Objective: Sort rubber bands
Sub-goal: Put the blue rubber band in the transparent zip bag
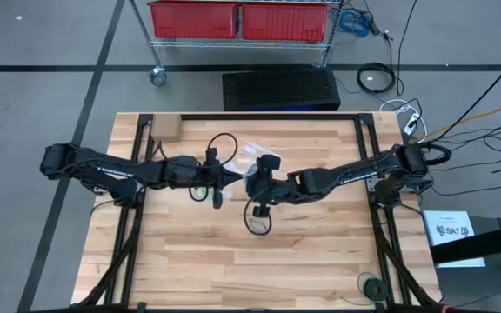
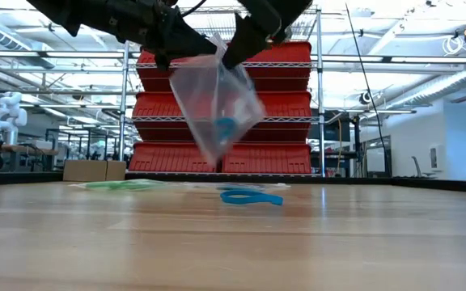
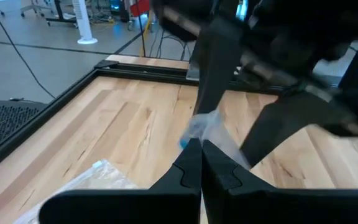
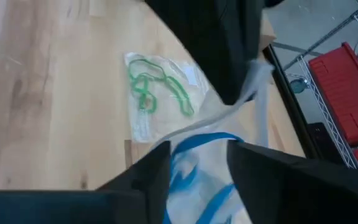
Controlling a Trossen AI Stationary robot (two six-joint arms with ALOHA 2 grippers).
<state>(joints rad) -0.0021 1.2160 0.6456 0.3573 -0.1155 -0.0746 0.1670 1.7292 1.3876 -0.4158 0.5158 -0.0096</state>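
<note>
A clear plastic bag hangs above the table's middle with blue rubber bands inside it. My left gripper is shut on the bag's top. My right gripper is open, one finger on either side of the bag's upper part, where blue bands show through the plastic. One more blue band lies flat on the wood below. Green rubber bands lie inside a second clear bag, which rests flat on the table farther back. My left gripper pinches the hanging bag's upper edge between its two fingers, coming nearly level from the table's left. The bag hangs tilted below the fingers, clear of the table. My right gripper's open fingers straddle the bag's top; I cannot tell whether they touch it.
A small cardboard box sits at the far left corner. Black frame rails run along the far edge and both sides. A dark round thing sits at the near right corner. Bare wood fills the near half.
</note>
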